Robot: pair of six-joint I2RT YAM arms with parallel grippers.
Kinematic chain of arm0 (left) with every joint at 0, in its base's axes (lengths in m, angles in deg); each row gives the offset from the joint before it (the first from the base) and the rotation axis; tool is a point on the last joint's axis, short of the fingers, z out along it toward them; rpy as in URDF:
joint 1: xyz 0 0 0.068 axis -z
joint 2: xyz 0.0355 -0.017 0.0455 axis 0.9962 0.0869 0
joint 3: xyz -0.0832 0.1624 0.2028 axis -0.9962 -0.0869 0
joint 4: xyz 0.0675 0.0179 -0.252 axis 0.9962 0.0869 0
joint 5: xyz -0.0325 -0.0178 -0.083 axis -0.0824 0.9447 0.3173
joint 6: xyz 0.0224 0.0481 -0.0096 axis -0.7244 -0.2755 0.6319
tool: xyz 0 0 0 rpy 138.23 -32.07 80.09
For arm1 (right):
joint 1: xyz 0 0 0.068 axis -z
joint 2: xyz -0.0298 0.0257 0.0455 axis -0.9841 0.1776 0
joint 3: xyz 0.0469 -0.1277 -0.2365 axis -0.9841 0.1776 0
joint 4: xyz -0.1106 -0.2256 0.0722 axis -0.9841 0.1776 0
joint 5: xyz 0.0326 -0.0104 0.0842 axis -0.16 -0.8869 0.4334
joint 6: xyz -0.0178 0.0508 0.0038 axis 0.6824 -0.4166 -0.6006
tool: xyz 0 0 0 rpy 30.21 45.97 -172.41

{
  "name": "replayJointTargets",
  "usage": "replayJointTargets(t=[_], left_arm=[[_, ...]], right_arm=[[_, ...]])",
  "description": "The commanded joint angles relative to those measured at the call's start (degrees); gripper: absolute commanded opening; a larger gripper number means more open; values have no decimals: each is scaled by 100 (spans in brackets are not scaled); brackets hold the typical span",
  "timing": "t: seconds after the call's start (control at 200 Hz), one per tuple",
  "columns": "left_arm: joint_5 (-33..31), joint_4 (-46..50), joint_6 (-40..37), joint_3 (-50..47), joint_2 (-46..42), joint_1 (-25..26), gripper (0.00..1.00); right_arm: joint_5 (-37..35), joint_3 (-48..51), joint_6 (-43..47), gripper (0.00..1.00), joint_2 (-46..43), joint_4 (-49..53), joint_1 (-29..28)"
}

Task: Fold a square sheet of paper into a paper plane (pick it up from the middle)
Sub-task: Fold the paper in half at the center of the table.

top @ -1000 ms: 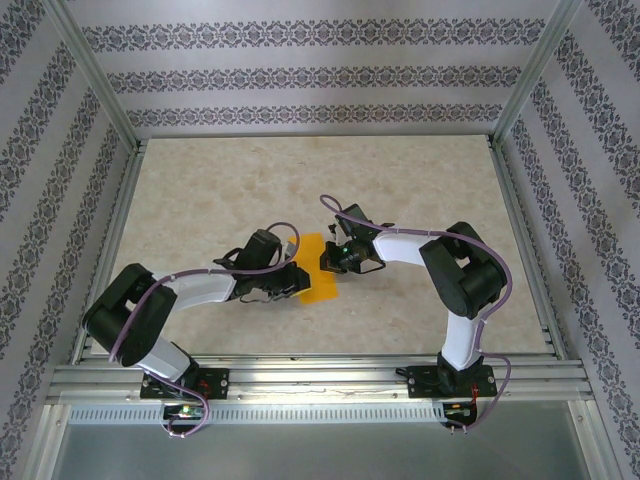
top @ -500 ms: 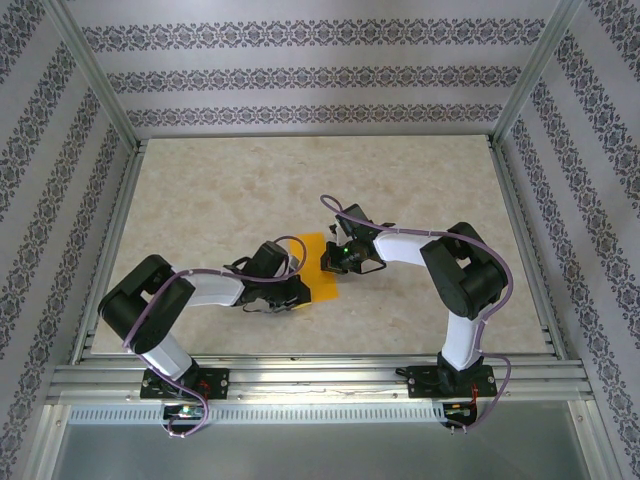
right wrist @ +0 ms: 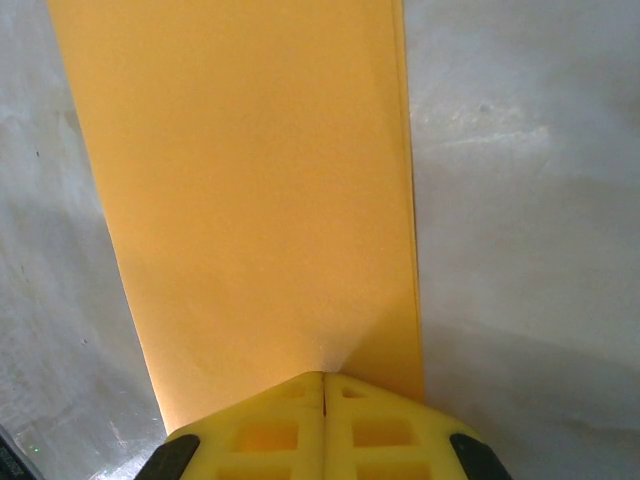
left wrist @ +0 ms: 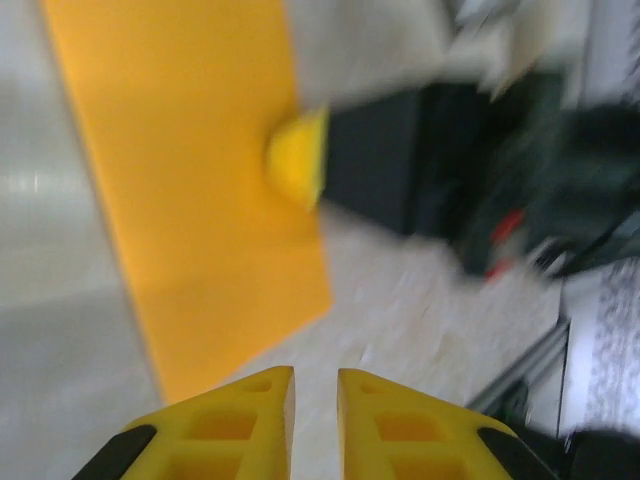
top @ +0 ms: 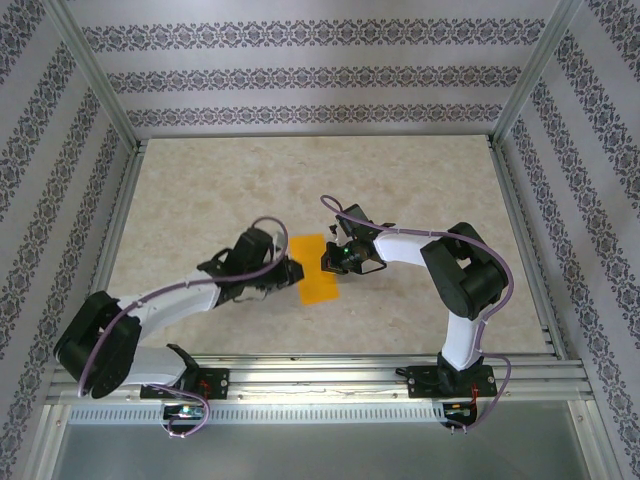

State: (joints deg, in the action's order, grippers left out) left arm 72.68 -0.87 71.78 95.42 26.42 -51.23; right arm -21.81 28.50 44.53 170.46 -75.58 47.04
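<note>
We see a beige, marble-patterned table (top: 420,190) closed in by walls of grey-striped ornamental wallpaper (top: 300,80), with a bare aluminium frame (top: 300,375) along the near edge. Little stands around the work: only purple cables (top: 345,212) looping over the arms.

Near the table's middle lies the bright orange sheet of thin paper (top: 315,278), flat, as a long rectangle. In the right wrist view one long side shows a doubled edge.

The right arm reaches in from the right, bent sharply at the elbow. The right gripper (right wrist: 323,380) has its yellow fingers pressed together, holding down the paper (right wrist: 250,180) near its edge; the sheet stays flat at the tips.

The left arm stretches low from the left. The left gripper (left wrist: 315,375) sits just beside the sheet's left edge, its fingers a narrow slit apart with nothing between them. Its blurred view shows the paper (left wrist: 190,200) ahead and the right gripper's yellow fingertip (left wrist: 298,165) on the far edge.
</note>
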Motion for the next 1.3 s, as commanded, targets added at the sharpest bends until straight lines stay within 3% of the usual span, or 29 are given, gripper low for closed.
replayJointTargets(t=[0.0,0.115,0.345,0.674,0.944,1.089,1.294], left_arm=[[152,451,-428,566,680,-564,16],[756,-400,-244,869,1507,-780,14],[1360,-935,-129,1161,2458,-793,13],[1542,-1381,-119,447,2696,-778,13],[1132,-978,-456,520,2889,-788,13],[1173,-849,-593,740,2927,-789,13],[1256,-601,-811,1168,2868,-795,17]], right_arm=[[-274,74,71,0,31,615,39],[-313,79,45,0,37,633,39],[-335,153,36,0,66,629,40],[-337,129,35,0,97,642,44],[-104,9,24,0,-148,600,39],[-134,184,-89,15,-886,618,212],[202,964,-370,20,-1815,406,693]])
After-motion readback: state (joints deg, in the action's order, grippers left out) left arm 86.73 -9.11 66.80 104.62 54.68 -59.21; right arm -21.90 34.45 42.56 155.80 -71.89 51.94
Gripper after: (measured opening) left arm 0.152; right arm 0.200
